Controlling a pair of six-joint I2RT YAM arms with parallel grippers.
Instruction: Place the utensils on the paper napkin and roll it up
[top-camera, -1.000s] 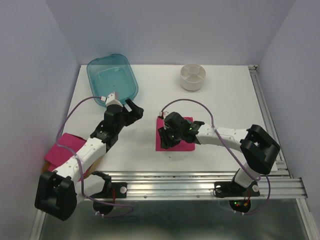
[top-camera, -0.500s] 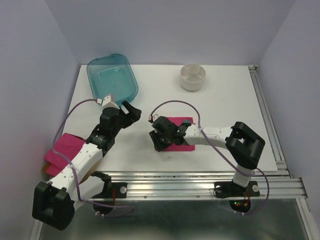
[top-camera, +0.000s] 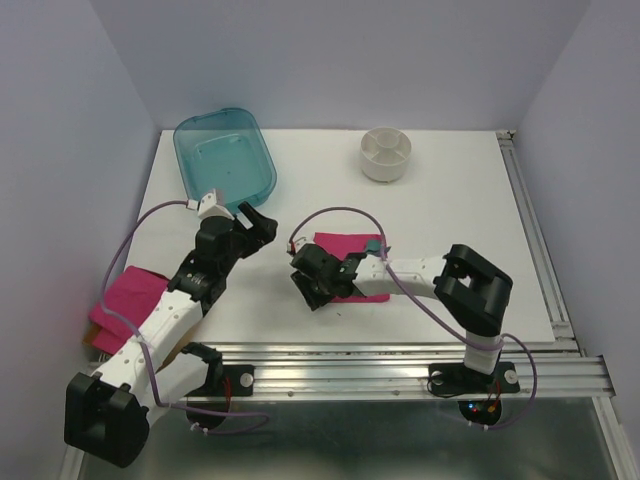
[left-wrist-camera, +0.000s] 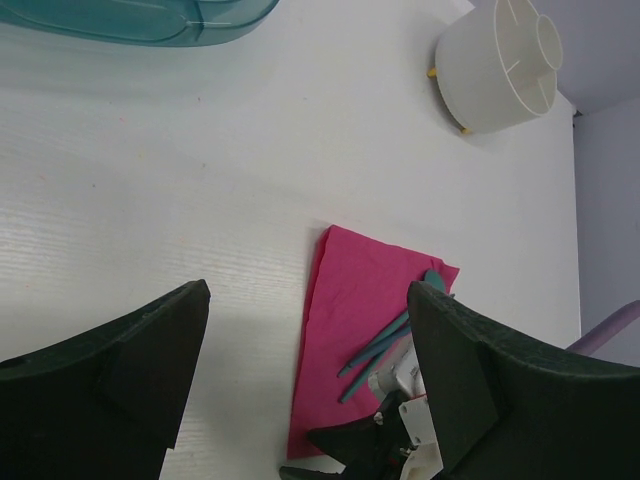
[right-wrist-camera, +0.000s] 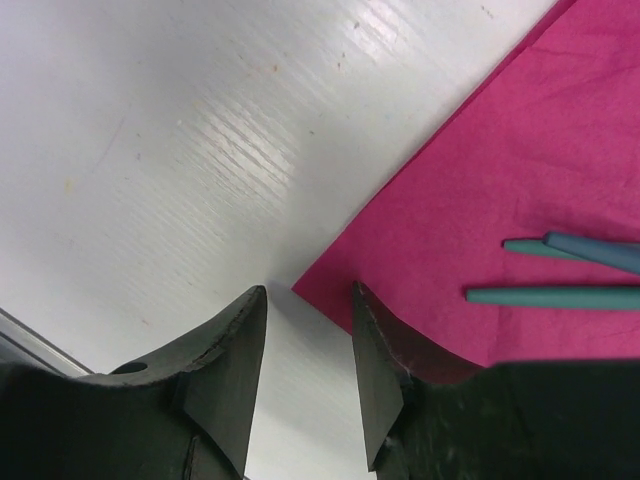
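Note:
The paper napkin (top-camera: 343, 243) lies flat near the middle of the table, partly under my right arm. The dark-teal utensils (left-wrist-camera: 383, 345) rest on it, handles side by side (right-wrist-camera: 560, 296); only a teal tip (top-camera: 372, 244) shows from above. My right gripper (top-camera: 308, 288) is low at the napkin's (right-wrist-camera: 520, 160) near-left corner, open. The corner lies just at the gap between its tips (right-wrist-camera: 308, 300), and one finger (right-wrist-camera: 385, 380) overlaps the napkin's edge. My left gripper (top-camera: 257, 224) hovers wide open to the left of the napkin (left-wrist-camera: 345, 320), empty (left-wrist-camera: 310, 295).
A teal plastic tub (top-camera: 225, 152) stands at the back left, a white round holder (top-camera: 385, 154) at the back middle. A thicker pile of pink napkins (top-camera: 125, 293) lies at the left edge under my left arm. An aluminium rail (top-camera: 400, 355) runs along the near edge.
My right gripper has lowered and moved slightly left to the napkin's near-left corner. My left arm has drawn slightly back and left, still open.

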